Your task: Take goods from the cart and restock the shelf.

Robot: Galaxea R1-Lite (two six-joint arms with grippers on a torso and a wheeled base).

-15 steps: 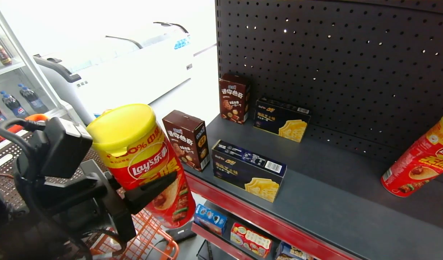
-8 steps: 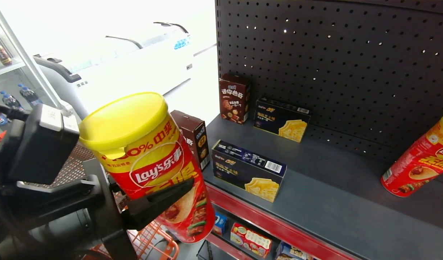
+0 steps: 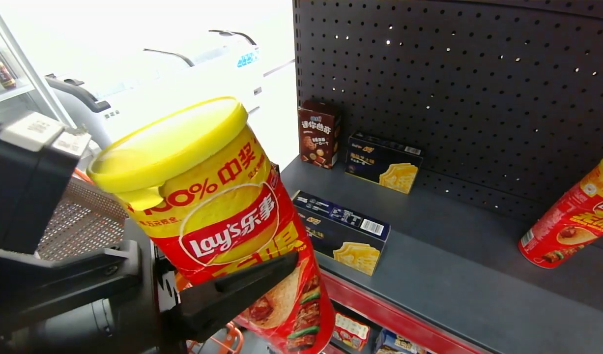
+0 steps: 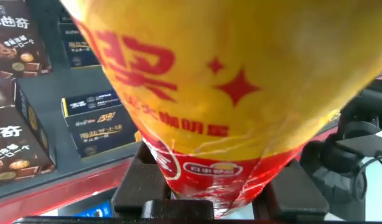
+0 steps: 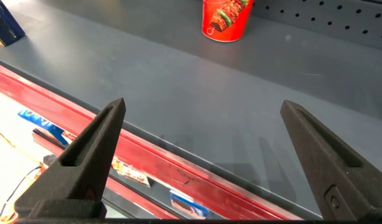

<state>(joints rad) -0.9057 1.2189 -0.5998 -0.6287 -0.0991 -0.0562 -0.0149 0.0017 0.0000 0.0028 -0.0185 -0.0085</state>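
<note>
My left gripper (image 3: 217,275) is shut on a tall red and yellow chip can (image 3: 217,216) with a yellow lid, held high at the shelf's left end, in front of its red front edge (image 3: 394,314). In the left wrist view the chip can (image 4: 241,93) looms large between my fingers (image 4: 160,180). A second chip can (image 3: 571,221) stands upright against the pegboard at the shelf's right. My right gripper (image 5: 209,162) hangs open over the grey shelf board (image 5: 197,81), with that chip can (image 5: 225,18) beyond it.
Brown boxes (image 3: 320,133) and dark blue boxes (image 3: 340,231) (image 3: 385,162) stand on the shelf's left part. The black pegboard (image 3: 453,73) backs the shelf. The orange cart (image 3: 85,221) sits behind my left arm. More goods (image 3: 350,329) lie on the lower shelf.
My left arm has lifted the chip can up and toward the shelf, closer to the head camera; it now hides the nearer brown box. The shelf goods have not moved.
</note>
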